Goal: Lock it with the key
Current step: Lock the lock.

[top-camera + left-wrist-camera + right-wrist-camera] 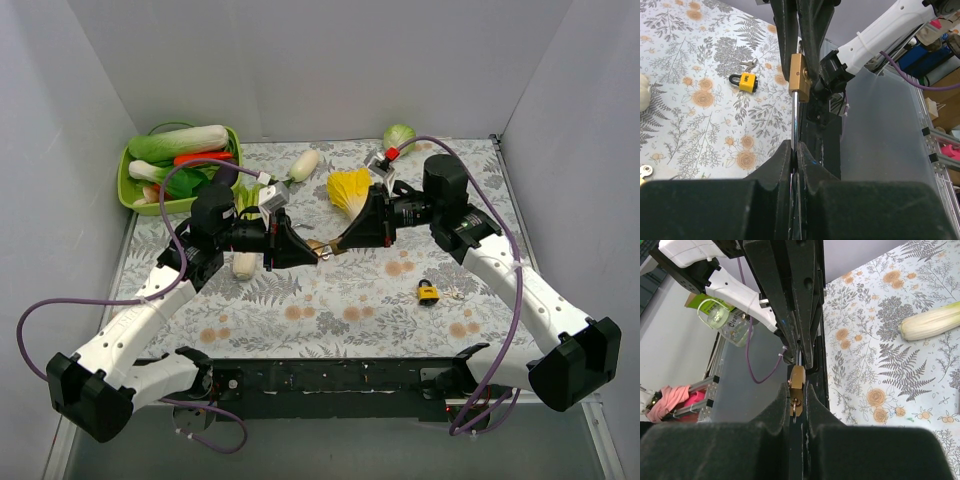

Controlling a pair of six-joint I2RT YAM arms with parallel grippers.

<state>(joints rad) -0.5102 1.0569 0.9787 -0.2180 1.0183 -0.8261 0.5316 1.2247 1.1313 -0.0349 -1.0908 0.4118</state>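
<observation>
Lengthwise, brass padlock (pixel 799 77) points its shackle (pixel 796 120) into the left pincer (pixel 796 150).

Green basket (pixel 123 185) (vegetables (pixel 185 145) inside), floral tablecloth (pixel 330 310)

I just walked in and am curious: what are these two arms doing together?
Both arms meet over the table, sharing one brass padlock. The right gripper is shut against its brass body; the left gripper is shut on the silver bar coming out of it, shackle or key I cannot tell. A yellow padlock with keys lies untouched nearby.
</observation>
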